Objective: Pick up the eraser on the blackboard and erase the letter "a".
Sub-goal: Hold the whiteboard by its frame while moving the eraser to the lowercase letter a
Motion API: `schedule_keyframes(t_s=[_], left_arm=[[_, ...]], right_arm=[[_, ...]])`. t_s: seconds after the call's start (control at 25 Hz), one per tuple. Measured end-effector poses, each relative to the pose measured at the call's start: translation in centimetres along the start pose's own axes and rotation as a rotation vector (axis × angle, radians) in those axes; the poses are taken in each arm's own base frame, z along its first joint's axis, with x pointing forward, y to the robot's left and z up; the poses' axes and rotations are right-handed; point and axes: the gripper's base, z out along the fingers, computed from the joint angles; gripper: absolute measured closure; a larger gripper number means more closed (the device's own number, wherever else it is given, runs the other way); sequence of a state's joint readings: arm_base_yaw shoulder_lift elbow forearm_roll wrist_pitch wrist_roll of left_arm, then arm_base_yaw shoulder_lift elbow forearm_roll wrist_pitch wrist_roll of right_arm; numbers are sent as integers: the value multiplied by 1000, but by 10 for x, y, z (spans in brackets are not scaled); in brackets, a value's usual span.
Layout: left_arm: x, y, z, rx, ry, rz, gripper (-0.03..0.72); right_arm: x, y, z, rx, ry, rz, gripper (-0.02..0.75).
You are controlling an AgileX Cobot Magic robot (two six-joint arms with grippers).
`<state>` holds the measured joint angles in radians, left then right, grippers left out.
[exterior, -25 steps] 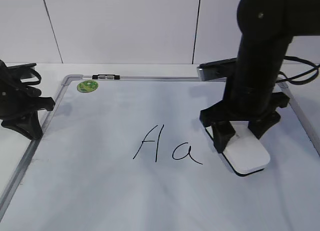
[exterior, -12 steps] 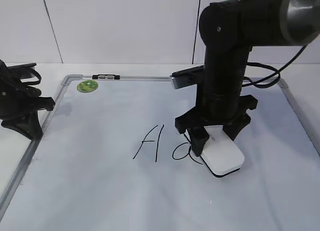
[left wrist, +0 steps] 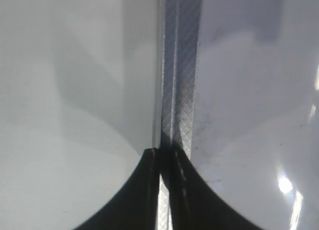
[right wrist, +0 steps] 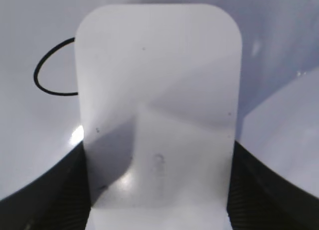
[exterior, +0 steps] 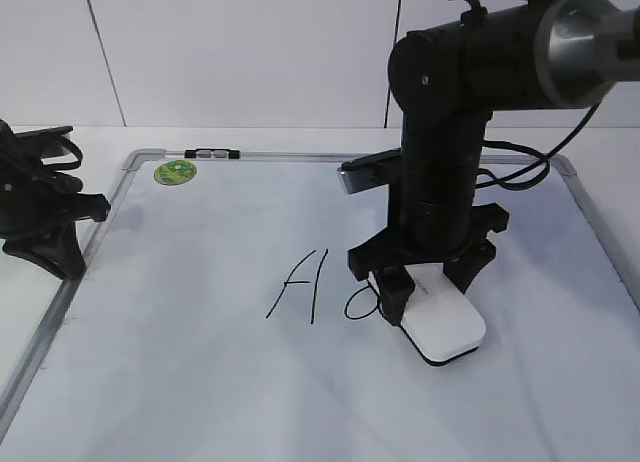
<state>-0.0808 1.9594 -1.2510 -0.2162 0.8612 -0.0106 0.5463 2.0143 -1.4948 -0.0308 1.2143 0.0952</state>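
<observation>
The eraser (exterior: 441,321) was held tight between the jaws of the right gripper (exterior: 425,282) and was pressed flat on the blackboard (exterior: 200,382), over the right side of the letter "a" (exterior: 359,306), so that only the left part of its round loop could be seen beside the capital "A" (exterior: 299,285). The left gripper (left wrist: 164,160) was kept closed on nothing at the board's silver frame (left wrist: 177,80), well apart from the eraser.
</observation>
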Motion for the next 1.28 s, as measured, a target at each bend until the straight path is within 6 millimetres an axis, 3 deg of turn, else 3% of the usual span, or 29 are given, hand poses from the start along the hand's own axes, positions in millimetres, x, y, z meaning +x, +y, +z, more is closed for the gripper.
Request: schedule_keyframes(t_s=[0.68,0.8,1.28], left_arm=[[0,0,0,0,0,0,672],[0,0,0,0,0,0,672],[0,0,0,0,-2,0,672]], right_arm=[[-11,1,1,-11,-114,2,204],[-13,2,10,-9,-94,3,204],[-14,2,10,-16,-93,8,204]])
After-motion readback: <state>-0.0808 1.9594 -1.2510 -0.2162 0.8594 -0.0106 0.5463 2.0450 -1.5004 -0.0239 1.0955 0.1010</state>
